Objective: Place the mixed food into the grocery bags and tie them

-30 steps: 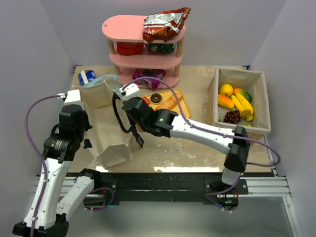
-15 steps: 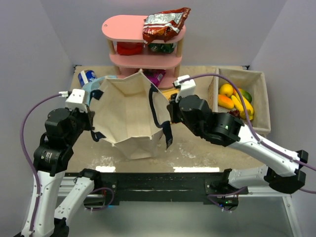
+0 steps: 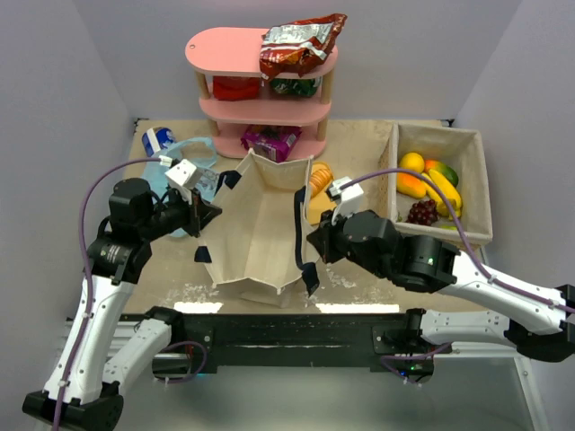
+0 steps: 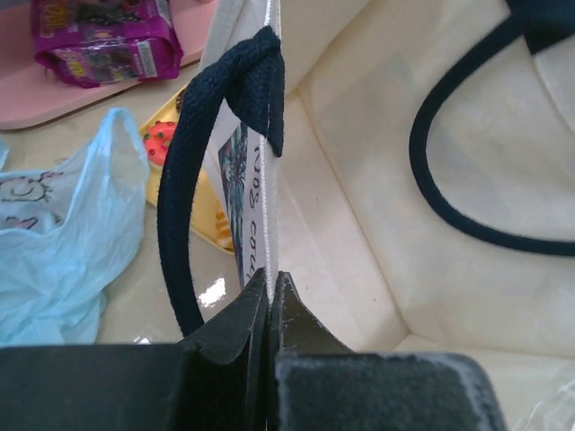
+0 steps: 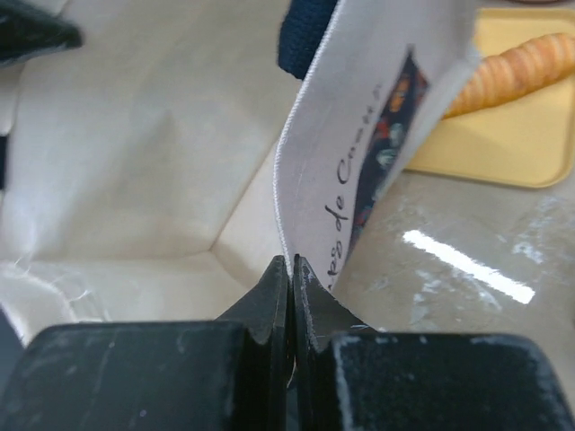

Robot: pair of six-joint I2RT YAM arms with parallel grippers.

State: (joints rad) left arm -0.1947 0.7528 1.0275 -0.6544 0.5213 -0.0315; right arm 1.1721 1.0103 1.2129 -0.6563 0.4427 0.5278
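A cream cloth tote bag (image 3: pixel 256 224) with navy handles stands open at mid-table. My left gripper (image 3: pixel 205 215) is shut on its left rim (image 4: pixel 269 180), and my right gripper (image 3: pixel 313 242) is shut on its right rim (image 5: pixel 359 135); in the wrist views the left gripper (image 4: pixel 271 278) and the right gripper (image 5: pixel 290 262) both pinch the hem. A light-blue plastic grocery bag (image 3: pixel 193 148) lies crumpled behind the left gripper, also in the left wrist view (image 4: pixel 63 233). Of the mixed food, a crisp bag (image 3: pixel 301 43) tops the shelf, a purple packet (image 3: pixel 269 139) lies on its lowest tier and bananas (image 3: pixel 442 190) lie in the basket.
A pink three-tier shelf (image 3: pixel 225 49) stands at the back. A yellow tray (image 5: pixel 503 153) with a sliced loaf (image 3: pixel 319 178) sits behind the tote. A cloth-lined wicker basket (image 3: pixel 476 180) of fruit is at the right. A blue can (image 3: pixel 157 139) lies back left.
The tote has been turned and spread open between the arms. My right gripper has closed on its right rim and drawn to the right; my left gripper has swung right with the left rim.
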